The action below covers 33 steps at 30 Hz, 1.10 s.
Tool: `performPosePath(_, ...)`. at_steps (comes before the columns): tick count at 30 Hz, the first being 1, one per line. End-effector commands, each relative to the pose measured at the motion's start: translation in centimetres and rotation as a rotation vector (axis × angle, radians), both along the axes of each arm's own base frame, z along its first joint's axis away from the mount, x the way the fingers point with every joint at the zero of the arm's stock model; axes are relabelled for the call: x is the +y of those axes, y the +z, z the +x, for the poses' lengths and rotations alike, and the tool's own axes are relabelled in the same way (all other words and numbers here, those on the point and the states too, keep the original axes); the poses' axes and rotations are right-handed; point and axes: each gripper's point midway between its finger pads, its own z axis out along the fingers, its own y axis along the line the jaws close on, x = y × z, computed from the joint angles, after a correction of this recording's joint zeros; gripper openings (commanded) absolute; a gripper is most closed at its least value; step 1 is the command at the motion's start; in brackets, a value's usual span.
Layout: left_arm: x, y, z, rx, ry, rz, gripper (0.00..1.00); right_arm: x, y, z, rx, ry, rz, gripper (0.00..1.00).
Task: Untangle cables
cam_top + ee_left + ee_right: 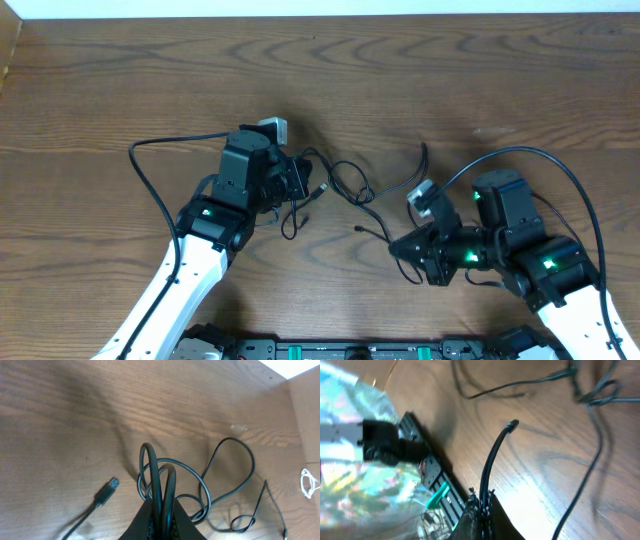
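Observation:
The black cables lie tangled in loose loops mid-table between the two arms. My left gripper is at the tangle's left side, shut on two strands of a black cable loop that stands up from the jaws. A loose plug end lies on the wood to its right. My right gripper is to the lower right of the tangle, shut on a thin black cable whose short free end with a plug sticks out past the jaws. A white cord shows at the far right of the left wrist view.
Thicker black arm wires arc over the table beside the left arm and the right arm. The robot's base rail runs along the front edge. The wooden table stretches behind the arms.

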Motion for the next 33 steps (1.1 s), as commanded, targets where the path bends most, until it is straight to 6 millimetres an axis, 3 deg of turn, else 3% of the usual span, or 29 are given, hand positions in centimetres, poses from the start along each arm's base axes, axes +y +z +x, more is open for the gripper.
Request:
performPosePath(1,0.0,0.7,0.6,-0.008,0.041,-0.038,0.09,0.7,0.6,-0.7,-0.083,0.104,0.019,0.14)
performPosePath(4,-1.3,1.9,0.6,-0.032,-0.012,-0.102,0.09,0.3,-0.4,0.4,-0.112,0.062,-0.053,0.37)
performPosePath(7,-2.8,3.5,0.4,-0.071,-0.090,-0.174,0.09,-1.9,-2.6,3.9,-0.077,-0.170,-0.211,0.63)
performPosePath(11,-3.5,4.4,0.2,-0.093,-0.135,-0.212,0.09,-3.4,-4.2,6.6,0.046,-0.446,-0.268,0.70)
performPosePath(19,-5.3,6.1,-1.0,-0.106,-0.251,-0.305,0.08,-0.4,-7.2,8.0,0.359,-0.564,-0.172,0.75)
performPosePath(22,-5.3,6.1,-1.0,-0.081,-0.232,-0.324,0.08,0.6,-8.6,8.1,0.456,-0.605,-0.173,0.86)
performPosePath(25,-5.3,6.1,-1.1,-0.049,-0.208,-0.350,0.08,0.6,-10.4,9.6,0.543,-0.794,-0.182,0.94)
performPosePath(28,-5.3,6.1,-1.1,-0.023,-0.189,-0.369,0.08,1.7,-10.3,11.7,0.516,-0.886,-0.118,0.99)
performPosePath(33,-5.3,6.1,-1.1,0.021,-0.156,-0.403,0.08,3.3,-9.9,15.2,0.431,-1.016,-0.008,0.97)
